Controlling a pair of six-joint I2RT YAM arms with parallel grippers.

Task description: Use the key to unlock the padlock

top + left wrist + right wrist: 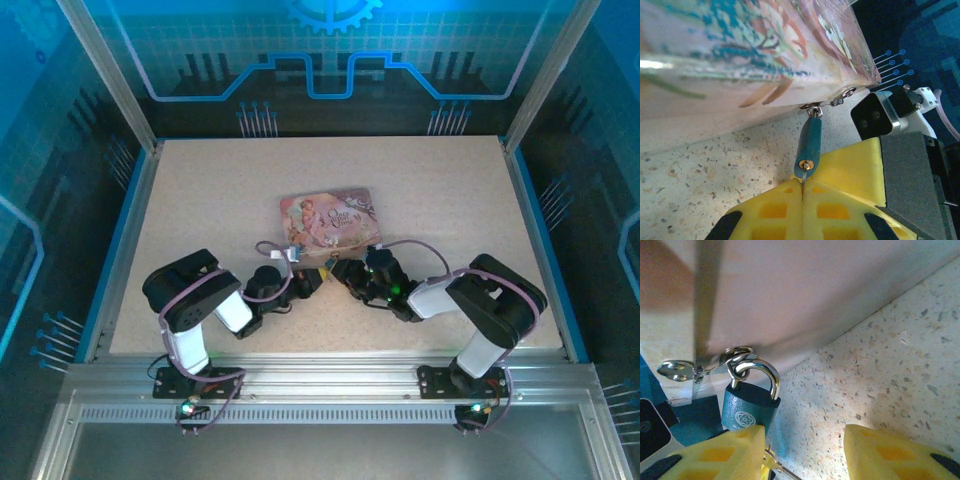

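Padlock (pixel 810 142) seemingly takes key (pixel 803 181), mostly hidden between left fingers (pixel 840 175).

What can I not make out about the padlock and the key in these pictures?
- Left wrist view: the head of the key, hidden between the shut jaws of the left gripper.
- Right wrist view: the keyhole end of the padlock, behind a yellow finger.
- Top view: padlock and key, too small between the arms.
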